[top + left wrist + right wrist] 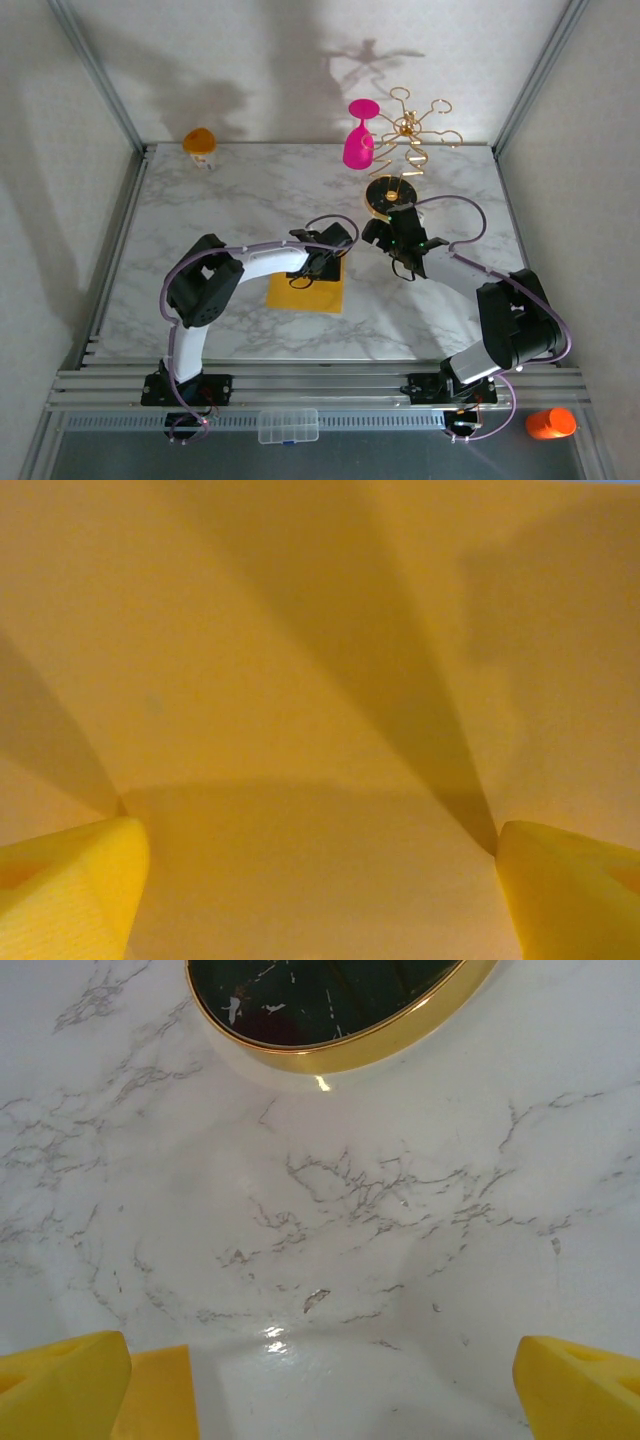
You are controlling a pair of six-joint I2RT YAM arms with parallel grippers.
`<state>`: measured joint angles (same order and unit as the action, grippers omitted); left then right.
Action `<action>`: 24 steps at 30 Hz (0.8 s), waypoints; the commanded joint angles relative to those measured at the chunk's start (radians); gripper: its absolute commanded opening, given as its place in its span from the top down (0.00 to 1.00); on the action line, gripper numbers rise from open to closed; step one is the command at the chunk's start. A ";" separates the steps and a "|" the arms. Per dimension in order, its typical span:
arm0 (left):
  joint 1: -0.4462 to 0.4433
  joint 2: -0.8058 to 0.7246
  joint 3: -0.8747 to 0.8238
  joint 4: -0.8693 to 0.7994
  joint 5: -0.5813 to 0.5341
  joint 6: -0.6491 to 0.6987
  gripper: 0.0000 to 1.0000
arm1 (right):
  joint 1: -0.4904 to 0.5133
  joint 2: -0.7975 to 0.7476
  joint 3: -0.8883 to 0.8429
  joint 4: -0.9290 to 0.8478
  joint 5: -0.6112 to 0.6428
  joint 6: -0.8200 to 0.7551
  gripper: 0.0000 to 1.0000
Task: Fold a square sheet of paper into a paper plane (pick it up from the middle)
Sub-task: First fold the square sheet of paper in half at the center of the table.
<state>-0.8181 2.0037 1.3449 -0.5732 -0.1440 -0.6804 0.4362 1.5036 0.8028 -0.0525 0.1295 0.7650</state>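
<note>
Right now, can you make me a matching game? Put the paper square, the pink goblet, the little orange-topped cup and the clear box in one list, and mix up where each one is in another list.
Things:
1. square sheet of paper
2. pink goblet
3. orange-topped cup
4. clear box

Places:
A. at the far left corner of the table
B. on the near rail, in front of the arms
C. beside the gold rack
D. flat in the middle of the table, partly under the left arm

Pairs: 1-D, 2-C, 3-A, 4-B.
</note>
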 commanded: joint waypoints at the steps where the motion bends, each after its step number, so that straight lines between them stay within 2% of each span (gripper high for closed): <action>1: 0.015 0.001 0.021 -0.063 -0.037 0.018 0.11 | -0.003 0.016 0.003 0.012 -0.015 -0.013 0.01; 7: 0.044 -0.049 0.002 -0.039 0.016 0.043 0.09 | -0.002 0.037 0.018 0.009 -0.025 -0.006 0.01; 13: 0.077 -0.075 -0.040 -0.004 0.072 0.063 0.01 | -0.001 0.052 0.028 0.010 -0.031 -0.001 0.01; 24: 0.076 -0.013 -0.052 -0.016 0.074 0.070 0.02 | -0.003 0.067 0.033 0.003 -0.037 0.005 0.01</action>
<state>-0.7425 1.9667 1.3113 -0.5720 -0.0719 -0.6235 0.4362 1.5555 0.8062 -0.0448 0.1005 0.7692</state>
